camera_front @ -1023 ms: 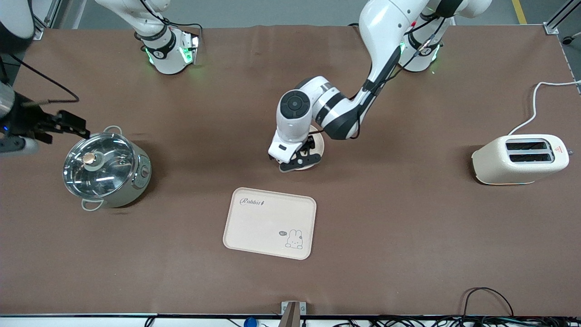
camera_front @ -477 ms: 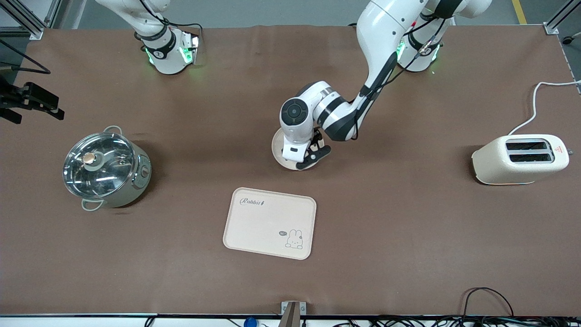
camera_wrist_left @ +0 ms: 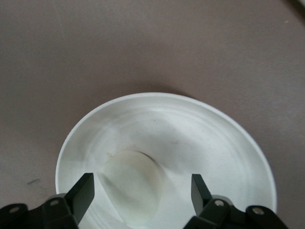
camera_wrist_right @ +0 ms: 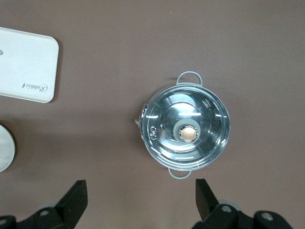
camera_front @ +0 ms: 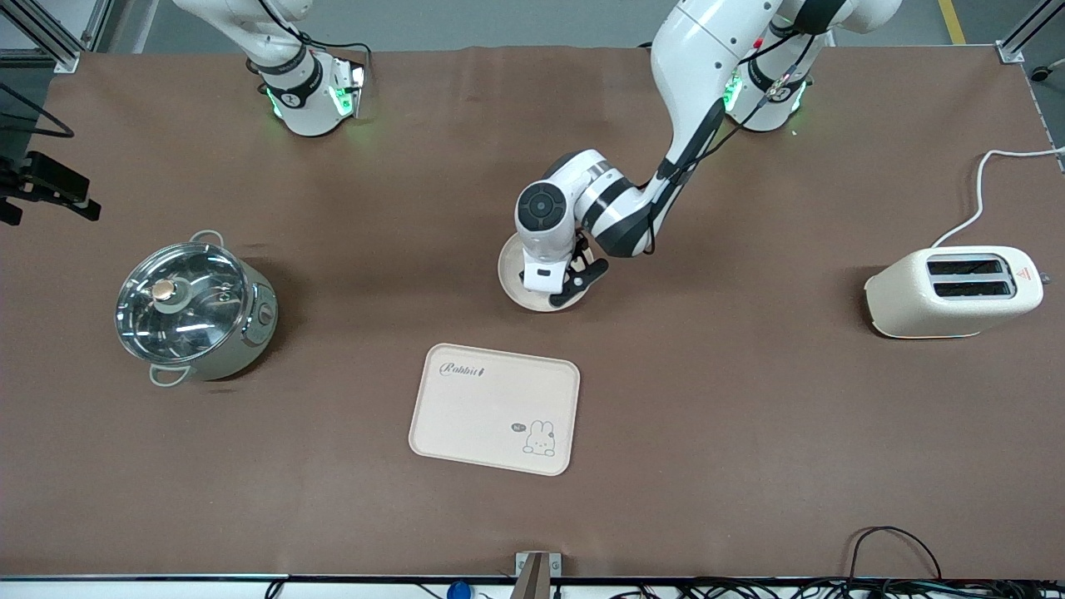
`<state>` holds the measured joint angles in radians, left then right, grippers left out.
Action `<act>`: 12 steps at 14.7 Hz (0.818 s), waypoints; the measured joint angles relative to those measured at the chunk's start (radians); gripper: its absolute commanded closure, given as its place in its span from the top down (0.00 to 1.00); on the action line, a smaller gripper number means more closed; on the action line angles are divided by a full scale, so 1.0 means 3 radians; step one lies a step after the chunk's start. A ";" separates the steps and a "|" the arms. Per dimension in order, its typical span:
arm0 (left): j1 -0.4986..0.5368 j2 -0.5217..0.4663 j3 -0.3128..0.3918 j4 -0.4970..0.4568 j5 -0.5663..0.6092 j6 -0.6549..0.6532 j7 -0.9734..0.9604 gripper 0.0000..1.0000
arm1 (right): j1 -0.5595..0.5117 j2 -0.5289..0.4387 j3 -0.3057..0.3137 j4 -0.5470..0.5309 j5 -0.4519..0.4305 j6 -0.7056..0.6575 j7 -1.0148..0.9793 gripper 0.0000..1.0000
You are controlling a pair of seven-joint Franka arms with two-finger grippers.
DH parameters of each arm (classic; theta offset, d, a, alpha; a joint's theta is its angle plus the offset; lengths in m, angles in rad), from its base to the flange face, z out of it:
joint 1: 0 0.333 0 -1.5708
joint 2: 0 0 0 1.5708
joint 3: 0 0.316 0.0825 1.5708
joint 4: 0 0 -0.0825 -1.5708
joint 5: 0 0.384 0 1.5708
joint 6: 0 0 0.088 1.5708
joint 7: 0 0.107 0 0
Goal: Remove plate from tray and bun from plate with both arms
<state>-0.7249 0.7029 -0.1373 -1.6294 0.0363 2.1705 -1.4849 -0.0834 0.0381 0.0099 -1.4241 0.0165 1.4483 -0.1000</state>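
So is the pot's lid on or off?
On. The glass lid with its round knob covers the pot, sitting flat inside the rim.

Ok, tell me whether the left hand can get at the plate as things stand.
Probably yes: the left hand is open right over the plate, fingers spread, nothing but the bun between them.

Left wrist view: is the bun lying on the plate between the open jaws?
Yes, the bun rests on the plate, and the left gripper has its jaws spread open on either side of it.
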 measured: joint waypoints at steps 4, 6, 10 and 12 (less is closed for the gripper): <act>0.0000 0.0024 0.0000 -0.0044 -0.0006 0.0070 -0.0031 0.72 | 0.0141 0.0018 -0.0150 -0.0001 0.0000 -0.0002 0.0429 1.00; 0.0001 0.0033 0.0000 -0.0060 -0.0063 0.0120 -0.0035 0.51 | 0.0163 0.0024 -0.0150 -0.0001 0.0000 -0.0002 0.0503 1.00; 0.0005 0.0034 0.0002 -0.0068 -0.0172 0.0150 -0.0035 0.24 | 0.0167 0.0025 -0.0175 0.0000 0.0000 -0.0003 0.0368 1.00; 0.0031 0.0029 0.0003 -0.0058 -0.0180 0.0158 -0.0035 0.20 | 0.0166 0.0025 -0.0196 0.0001 0.0000 -0.0005 0.0315 1.00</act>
<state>-0.7157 0.7117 -0.1365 -1.6467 -0.0178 2.2179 -1.4954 -0.0336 0.0455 -0.0490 -1.4238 0.0166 1.4467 -0.0055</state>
